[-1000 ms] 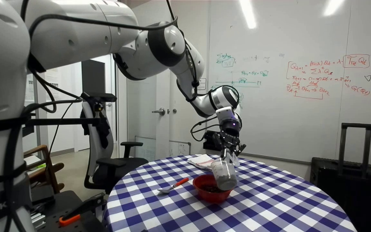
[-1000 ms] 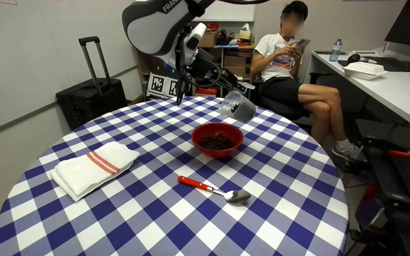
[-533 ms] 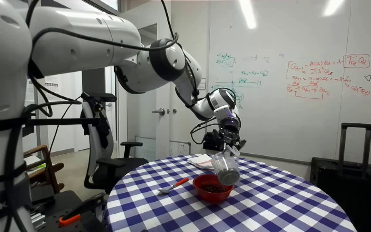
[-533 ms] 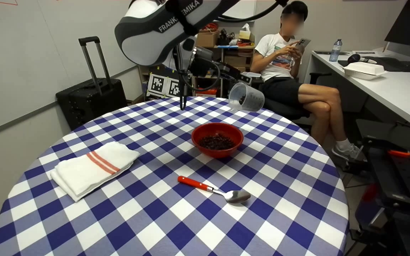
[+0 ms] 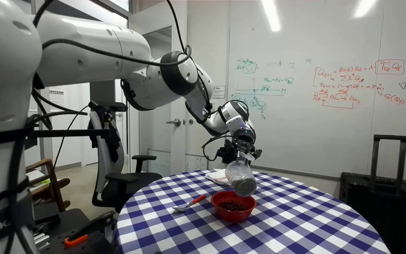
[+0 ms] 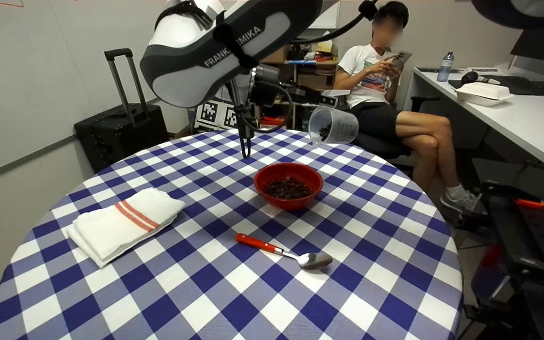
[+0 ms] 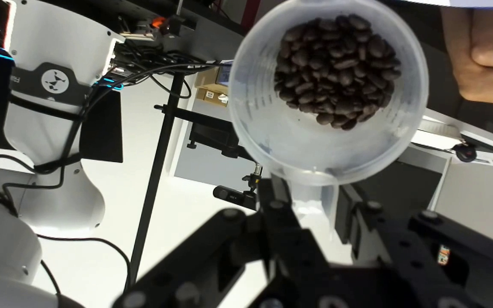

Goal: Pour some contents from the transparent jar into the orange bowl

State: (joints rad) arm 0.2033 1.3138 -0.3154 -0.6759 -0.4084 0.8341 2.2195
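Your gripper [image 7: 313, 189] has the transparent jar [image 6: 338, 126] clamped by its handle, dark beans [image 7: 336, 70] inside, jar tipped mouth-left and held higher than the orange bowl [image 6: 291, 204], off to its right in an exterior view. Same view: spoon [image 6: 279, 251] lying on the near side of the bowl, folded towel [image 6: 123, 224] at left, both on the checked table [image 6: 182, 293] and apart from the bowl, seated person [image 6: 373, 94] far right. Versus half a second ago, you've tipped the jar nearer to horizontal; bowl, spoon, towel unmoved.

In an exterior view, the transparent jar [image 5: 240, 178] partly hides the cloth [image 5: 217, 176].
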